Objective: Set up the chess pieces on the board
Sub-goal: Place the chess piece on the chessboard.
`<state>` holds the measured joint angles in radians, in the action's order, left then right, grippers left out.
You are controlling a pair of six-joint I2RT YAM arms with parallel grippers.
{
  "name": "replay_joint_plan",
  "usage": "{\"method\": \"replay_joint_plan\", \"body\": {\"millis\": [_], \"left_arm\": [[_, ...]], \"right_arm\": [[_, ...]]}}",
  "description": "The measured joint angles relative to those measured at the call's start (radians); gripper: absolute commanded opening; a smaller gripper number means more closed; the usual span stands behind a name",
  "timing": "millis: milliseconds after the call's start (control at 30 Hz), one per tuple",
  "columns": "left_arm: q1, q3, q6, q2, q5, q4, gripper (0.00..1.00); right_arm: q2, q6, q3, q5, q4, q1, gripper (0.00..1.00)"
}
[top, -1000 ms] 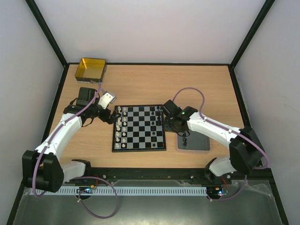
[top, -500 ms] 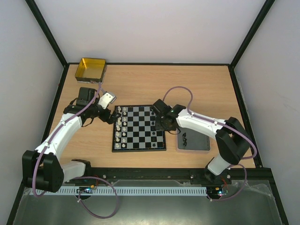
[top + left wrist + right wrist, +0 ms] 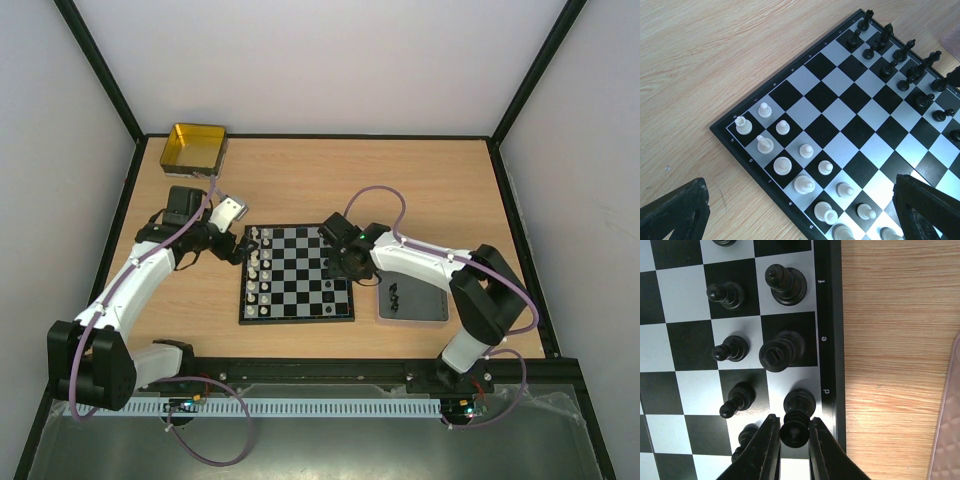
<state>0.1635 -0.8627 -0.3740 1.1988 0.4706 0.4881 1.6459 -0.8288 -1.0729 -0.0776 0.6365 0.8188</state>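
Observation:
The board (image 3: 296, 274) lies at the table's middle. Whitish chess pieces (image 3: 803, 184) fill its left two columns, and black chess pieces (image 3: 900, 55) stand along its right side. My right gripper (image 3: 794, 434) is over the board's right edge, shut on the head of a black piece (image 3: 800, 404). That piece's base is over the light square marked d in the edge row. In the top view the right gripper (image 3: 338, 262) is at the board's right edge. My left gripper (image 3: 800, 200) hangs open just off the board's left edge with nothing between its fingers.
A dark grey tray (image 3: 428, 306) right of the board holds a few black pieces (image 3: 397, 297). A yellow tin (image 3: 192, 147) sits at the far left corner. Black pawns (image 3: 729, 351) stand one column inward from the held piece.
My right gripper has moved left from beside the tray to over the board's right edge, carrying the black piece. The left arm has stayed still.

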Motion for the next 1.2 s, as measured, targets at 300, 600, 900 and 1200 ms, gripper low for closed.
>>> {"method": "replay_joint_plan", "body": {"millis": [300, 600, 900, 1200], "left_arm": [[0.0, 0.0, 0.0, 0.0, 0.0, 0.0, 0.99], [0.0, 0.0, 0.0, 0.0, 0.0, 0.0, 0.99], [0.0, 0.0, 0.0, 0.0, 0.0, 0.0, 0.99], [0.0, 0.0, 0.0, 0.0, 0.0, 0.0, 0.99]], "right_arm": [[0.007, -0.002, -0.009, -0.002, -0.002, 0.0, 0.15], [0.021, -0.002, -0.028, -0.003, -0.014, 0.0, 0.15], [0.023, -0.001, -0.029, -0.002, -0.013, 0.0, 0.15], [0.023, -0.001, -0.029, -0.003, -0.013, 0.0, 0.15]]}}
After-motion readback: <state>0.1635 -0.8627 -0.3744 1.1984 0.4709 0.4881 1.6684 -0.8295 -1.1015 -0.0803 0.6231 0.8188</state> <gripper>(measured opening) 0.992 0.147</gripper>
